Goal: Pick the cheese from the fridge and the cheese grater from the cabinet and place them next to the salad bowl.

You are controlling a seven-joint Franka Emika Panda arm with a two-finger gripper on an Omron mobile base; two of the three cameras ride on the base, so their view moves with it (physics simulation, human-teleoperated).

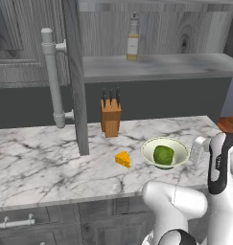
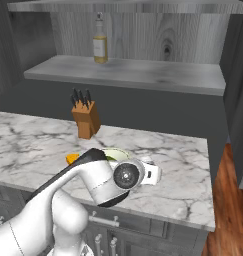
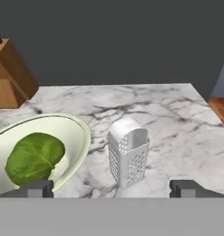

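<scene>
Standing on the marble table (image 3: 178, 120), the knife block (image 3: 9, 76) is sitting far ahead and to the left of the fingers (image 3: 112, 188), and the salad bowl (image 3: 74, 133) with its green leafy ball (image 3: 34, 157) is lying just ahead of the left finger. The cheese grater (image 3: 127, 152) is standing upright just beside the bowl's rim, ahead of the gap between the fingers, which are spreading wide and gripping nothing. The cheese (image 1: 122, 159) is lying on the table on the bowl's far side from the grater.
</scene>
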